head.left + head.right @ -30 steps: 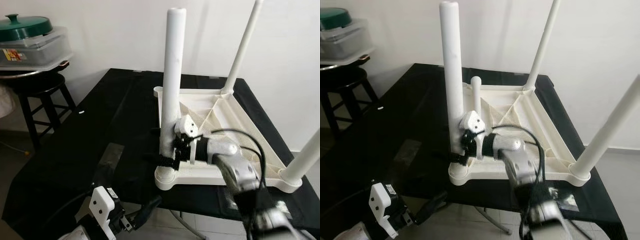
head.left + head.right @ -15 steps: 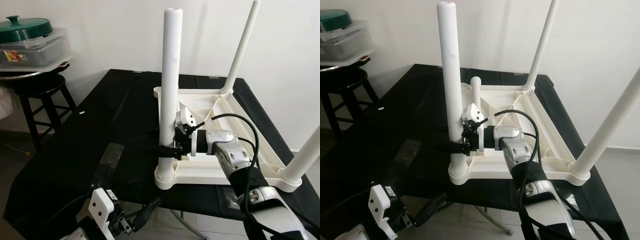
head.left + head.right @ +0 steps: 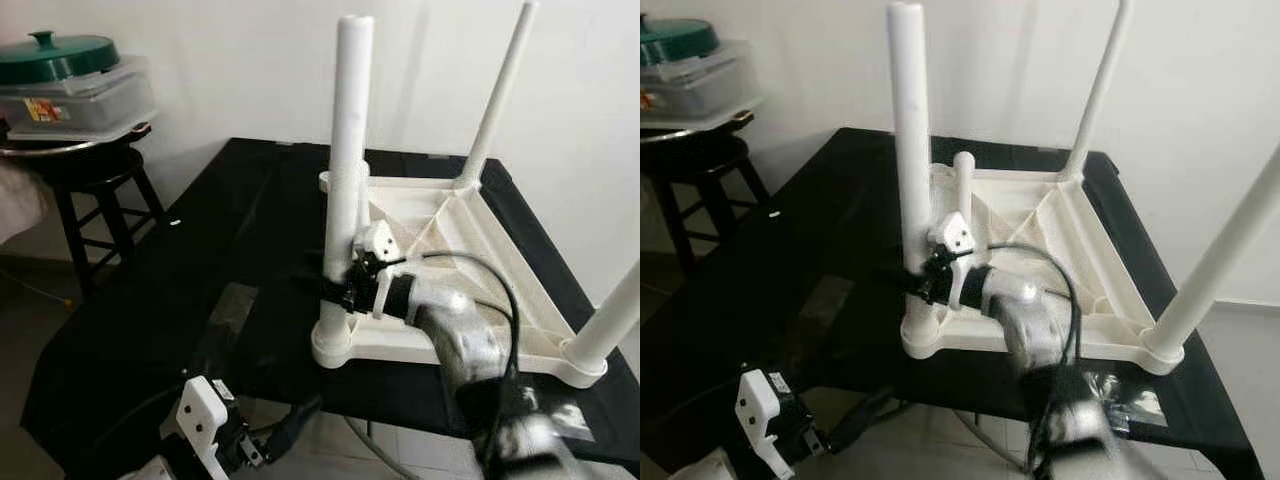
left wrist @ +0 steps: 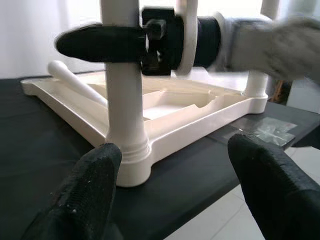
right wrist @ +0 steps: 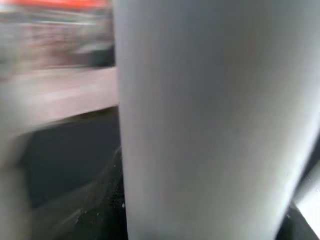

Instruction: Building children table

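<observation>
The white children table [image 3: 500, 235] lies upside down on the black-covered table [image 3: 200, 250]. Three legs stand up from its corners: near left [image 3: 348, 130], far right [image 3: 500, 95] and near right [image 3: 615, 320]. A fourth, loose leg [image 4: 75, 82] rests slanted in the far left corner. My right gripper [image 3: 335, 285] is shut on the near left leg low down, one black finger [image 4: 100, 42] crossing its front. My left gripper [image 4: 180, 190] is held open in front of the table's near edge, facing that corner, fingers [image 4: 95, 190] wide apart.
A dark stool [image 3: 95, 175] at the left carries a clear container with a green lid [image 3: 70, 75]. A white wall stands close behind. Shiny tape patches [image 3: 230, 305] lie on the black cloth. The right arm's cable [image 3: 480, 275] loops over the tabletop.
The camera has shifted slightly. My right gripper stays clamped on the near left leg while the arm behind it moves and blurs. The left gripper stays low.
</observation>
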`<state>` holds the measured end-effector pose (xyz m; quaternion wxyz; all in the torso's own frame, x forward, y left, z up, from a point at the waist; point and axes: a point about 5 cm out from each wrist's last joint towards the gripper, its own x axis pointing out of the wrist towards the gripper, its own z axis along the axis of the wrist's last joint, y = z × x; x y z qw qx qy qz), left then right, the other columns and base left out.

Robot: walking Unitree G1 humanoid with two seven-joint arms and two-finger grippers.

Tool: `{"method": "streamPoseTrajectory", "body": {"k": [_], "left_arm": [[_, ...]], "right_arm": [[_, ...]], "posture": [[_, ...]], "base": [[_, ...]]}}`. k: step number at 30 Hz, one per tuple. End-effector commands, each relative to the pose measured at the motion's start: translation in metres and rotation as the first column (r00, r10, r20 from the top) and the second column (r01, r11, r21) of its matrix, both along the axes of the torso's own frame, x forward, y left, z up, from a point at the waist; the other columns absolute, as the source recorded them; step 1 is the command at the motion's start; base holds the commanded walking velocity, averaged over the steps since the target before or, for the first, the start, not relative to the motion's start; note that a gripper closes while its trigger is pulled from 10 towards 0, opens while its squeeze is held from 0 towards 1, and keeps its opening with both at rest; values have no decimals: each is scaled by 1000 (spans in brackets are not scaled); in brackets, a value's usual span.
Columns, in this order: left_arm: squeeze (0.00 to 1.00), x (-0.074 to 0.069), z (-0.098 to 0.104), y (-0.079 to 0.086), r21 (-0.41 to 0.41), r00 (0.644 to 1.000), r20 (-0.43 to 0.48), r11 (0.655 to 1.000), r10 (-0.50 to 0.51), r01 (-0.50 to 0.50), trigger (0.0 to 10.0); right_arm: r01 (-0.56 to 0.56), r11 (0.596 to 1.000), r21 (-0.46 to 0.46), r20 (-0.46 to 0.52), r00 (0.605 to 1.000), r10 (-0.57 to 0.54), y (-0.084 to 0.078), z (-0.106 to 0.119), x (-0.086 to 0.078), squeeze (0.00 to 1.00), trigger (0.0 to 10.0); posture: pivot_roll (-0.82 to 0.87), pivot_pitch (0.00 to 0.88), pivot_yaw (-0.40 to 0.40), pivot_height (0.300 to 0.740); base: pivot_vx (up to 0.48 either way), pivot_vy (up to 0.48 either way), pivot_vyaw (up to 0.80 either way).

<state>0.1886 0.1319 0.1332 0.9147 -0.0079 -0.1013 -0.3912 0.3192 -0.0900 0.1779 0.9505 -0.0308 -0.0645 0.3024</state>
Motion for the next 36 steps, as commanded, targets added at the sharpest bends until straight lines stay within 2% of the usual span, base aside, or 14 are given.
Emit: {"method": "streamPoseTrajectory", "body": {"k": [1, 2, 3, 12, 13, 14, 15, 16, 22, 24, 26, 27, 33, 36], "left_arm": [[0, -1, 2, 4, 10, 1000, 7, 1000, 4, -4, 10000], [0, -1, 2, 4, 10, 1000, 7, 1000, 4, -4, 10000], [0, 0, 2, 5, 13, 1000, 7, 1000, 5, -5, 10000], [0, 3, 1, 7, 19, 1000, 10, 1000, 14, -14, 10000], [0, 3, 1, 7, 20, 1000, 12, 1000, 21, -21, 10000], [0, 3, 1, 6, 21, 1000, 13, 1000, 21, -22, 10000], [0, 3, 1, 6, 21, 1000, 13, 1000, 21, -22, 10000], [0, 4, 1, 6, 21, 1000, 13, 1000, 20, -21, 10000], [0, 4, 0, 4, 22, 1000, 12, 1000, 15, -15, 10000], [0, 2, 0, 3, 20, 1000, 12, 1000, 12, -12, 10000], [0, 2, 0, 3, 20, 1000, 12, 1000, 12, -12, 10000], [0, 1, 0, 3, 20, 1000, 12, 1000, 13, -13, 10000], [0, -2, 1, 3, 20, 1000, 12, 1000, 15, -16, 10000], [0, -6, 2, 3, 23, 1000, 11, 1000, 16, -16, 10000]], "right_arm": [[226, 962, -152, -44, 971, -235, -17, -31, -19, 0, 0], [226, 962, -152, -44, 971, -235, -17, -31, -19, 0, 0], [157, 966, -204, -19, 986, -164, -1, -34, -24, 0, 0], [144, 976, -160, -129, 978, -166, -1, -38, -17, 0, 0], [130, 983, -130, -155, 976, -150, 1, -34, -18, 0, 10000], [76, 992, -102, -162, 983, -92, 2, -30, -16, 365, 10000], [76, 992, -102, -162, 983, -92, 2, -30, -16, 365, 10000], [-15, 997, -70, -164, 986, 4, 6, -24, -16, 1000, 10000], [-300, 951, -73, -118, 950, 290, 10, -3, -14, 1000, 10000], [-532, 825, -191, -105, 846, 522, 1, 12, -9, 1000, 10000], [-558, 803, -209, -113, 829, 547, 0, 13, -8, 1000, 10000], [-606, 752, -261, -108, 792, 601, -4, 18, -2, 0, 10000], [-699, 684, -208, -159, 714, 682, -6, 28, 12, 0, 10000], [-777, 587, -225, -203, 627, 752, -7, 29, 13, 0, 10000]], "posture": [[4, 79, -32, 740], [4, 79, -32, 740], [-1, 77, -18, 740], [6, 67, -28, 740], [15, 63, -29, 740], [15, 60, -29, 740], [15, 60, -29, 740], [15, 60, -29, 740], [17, 55, -29, 740], [26, 56, -33, 740], [26, 56, -33, 740], [34, 58, -34, 740], [44, 64, -35, 740], [67, 74, -37, 740]], "base": [[0, 0, 0], [0, 0, 0], [0, 0, 0], [0, 0, 0], [0, 0, 0], [0, 0, 0], [0, 0, 0], [0, 0, 0], [0, 0, 0], [0, 0, 0], [0, 0, 0], [0, 0, 0], [0, 0, 0], [0, 0, 0]]}}
